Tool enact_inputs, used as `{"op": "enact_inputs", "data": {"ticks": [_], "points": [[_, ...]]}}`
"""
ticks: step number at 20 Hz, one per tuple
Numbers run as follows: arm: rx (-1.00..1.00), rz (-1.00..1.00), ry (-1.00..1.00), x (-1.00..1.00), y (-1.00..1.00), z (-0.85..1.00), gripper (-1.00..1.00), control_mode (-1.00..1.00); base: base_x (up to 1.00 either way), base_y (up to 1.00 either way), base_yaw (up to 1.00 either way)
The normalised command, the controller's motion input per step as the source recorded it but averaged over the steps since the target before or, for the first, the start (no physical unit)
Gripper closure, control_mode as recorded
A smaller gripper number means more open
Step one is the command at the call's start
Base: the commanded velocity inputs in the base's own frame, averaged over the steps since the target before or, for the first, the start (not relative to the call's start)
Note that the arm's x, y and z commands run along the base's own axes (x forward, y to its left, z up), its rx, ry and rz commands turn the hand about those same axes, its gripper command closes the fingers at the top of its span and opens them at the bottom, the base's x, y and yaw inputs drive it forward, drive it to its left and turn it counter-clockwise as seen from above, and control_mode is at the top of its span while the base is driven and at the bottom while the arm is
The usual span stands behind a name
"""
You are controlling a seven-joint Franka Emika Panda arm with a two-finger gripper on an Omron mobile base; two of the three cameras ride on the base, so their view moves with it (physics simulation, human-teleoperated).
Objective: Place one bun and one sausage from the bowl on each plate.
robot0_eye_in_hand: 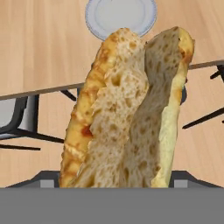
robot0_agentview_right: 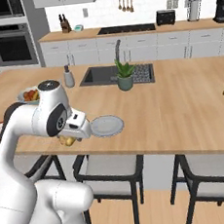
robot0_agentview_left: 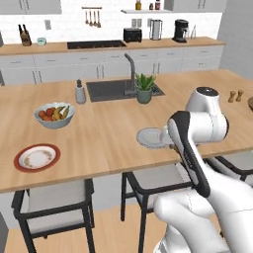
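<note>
Hand view shows the claw (robot0_eye_in_hand: 116,186) clamped wide around a split bun (robot0_eye_in_hand: 127,109), crusty golden outside, pale and porous inside, standing upright. Just beyond it lies a round grey plate (robot0_eye_in_hand: 120,15) on the wooden counter (robot0_eye_in_hand: 39,43). Bent forward, the white arm (robot0_agentview_right: 41,119) hangs near the counter's edge.

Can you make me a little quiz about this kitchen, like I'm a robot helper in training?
1. True or false: the bun is held in the jaws.
2. Which plate is nearer the bun? A) grey plate B) red-rimmed plate
3. Fill in: the white bowl holds ____.
Key: 1 true; 2 A; 3 fruit.
</note>
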Motion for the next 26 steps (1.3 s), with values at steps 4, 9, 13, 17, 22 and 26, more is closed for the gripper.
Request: {"op": "enact_inputs", "data": {"ticks": [4,9,13,17,22,26], "points": [[0.0,0.0,0.04,0.7,0.01,0.0,1.0,-1.0,0.21,0.02,0.0],[0.0,0.0,0.02,0.93,-0.09,-0.07,1.0,-1.0,0.0,0.0,0.0],[0.0,0.0,0.02,1.0,-0.18,-0.24,1.0,-1.0,0.0,0.0,0.0],[0.0,0.0,0.12,1.0,-0.14,-0.11,1.0,-1.0,0.0,0.0,0.0],[0.0,0.01,0.08,0.76,-0.17,-0.45,1.0,-1.0,0.0,0.0,0.0],[0.0,0.02,0.0,0.41,-0.13,-0.94,1.0,-1.0,0.0,0.0,0.0]]}}
